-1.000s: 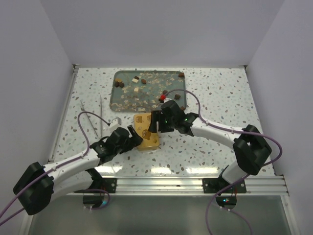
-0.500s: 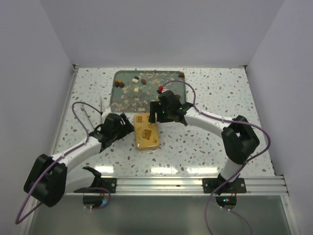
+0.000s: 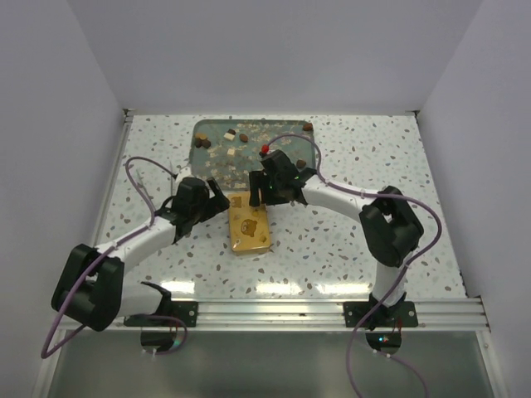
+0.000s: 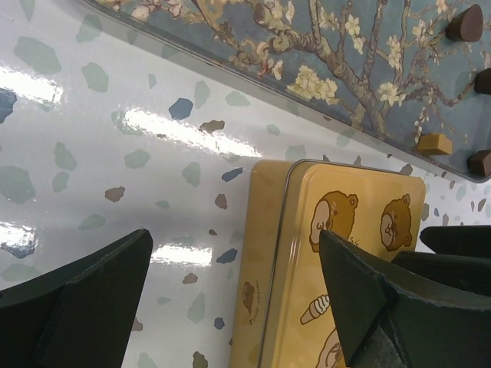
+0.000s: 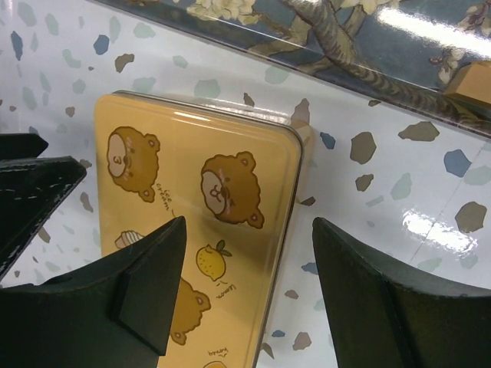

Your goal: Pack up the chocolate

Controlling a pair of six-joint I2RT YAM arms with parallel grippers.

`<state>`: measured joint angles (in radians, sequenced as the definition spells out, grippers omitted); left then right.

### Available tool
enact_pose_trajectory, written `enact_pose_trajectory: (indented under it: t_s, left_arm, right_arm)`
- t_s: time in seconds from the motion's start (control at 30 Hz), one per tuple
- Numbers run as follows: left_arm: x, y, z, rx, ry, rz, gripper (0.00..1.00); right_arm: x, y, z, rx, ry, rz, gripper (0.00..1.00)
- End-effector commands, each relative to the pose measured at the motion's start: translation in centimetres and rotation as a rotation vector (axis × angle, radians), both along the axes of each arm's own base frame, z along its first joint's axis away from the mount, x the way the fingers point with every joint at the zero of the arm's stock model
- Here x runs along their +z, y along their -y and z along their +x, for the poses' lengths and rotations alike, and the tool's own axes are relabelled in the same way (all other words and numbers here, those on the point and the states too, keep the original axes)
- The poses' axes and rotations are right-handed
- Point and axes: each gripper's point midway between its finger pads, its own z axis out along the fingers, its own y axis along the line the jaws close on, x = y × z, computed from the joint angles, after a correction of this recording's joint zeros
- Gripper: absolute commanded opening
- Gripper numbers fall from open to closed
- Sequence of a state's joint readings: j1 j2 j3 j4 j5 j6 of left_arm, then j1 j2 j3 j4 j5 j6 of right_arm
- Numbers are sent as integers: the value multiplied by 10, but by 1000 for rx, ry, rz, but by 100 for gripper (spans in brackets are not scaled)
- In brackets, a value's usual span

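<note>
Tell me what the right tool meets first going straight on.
Probably the gold tin: the open right tool straddles its long edge, though depth is unclear.

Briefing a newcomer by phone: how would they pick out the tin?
Find the blue floral tray at the far middle of the speckled table. Just nearer, where the left hand and right hand converge, lies a flat rectangular tin. It alone is gold, with brown bears on its lid.

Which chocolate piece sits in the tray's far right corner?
The dark brown piece, alone at the tray's far right corner; the other visible pieces lie further left on it.
</note>
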<state>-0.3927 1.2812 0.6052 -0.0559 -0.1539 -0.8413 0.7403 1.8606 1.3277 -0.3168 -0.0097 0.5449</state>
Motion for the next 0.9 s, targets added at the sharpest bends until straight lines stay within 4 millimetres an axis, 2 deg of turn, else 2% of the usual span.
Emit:
enact_pose_trajectory:
  t_s: [0.0, 0.27, 0.6, 0.63, 0.87]
  left_arm:
    - [16, 8, 18, -39, 72, -20, 95]
    - [11, 11, 15, -55, 67, -36, 95]
    - [-18, 8, 4, -41, -37, -13, 94]
    - [-25, 6, -3, -37, -75, -7, 94]
    - [-39, 8, -8, -40, -117, -18, 94]
  right_arm:
    - [7, 0, 14, -5, 26, -8, 70]
    - [-9, 3, 11, -3, -3, -36, 70]
    - [-22, 8, 5, -3, -33, -62, 70]
    - [-23, 8, 5, 1, -34, -65, 70]
    - [-30, 12, 2, 0, -56, -87, 69]
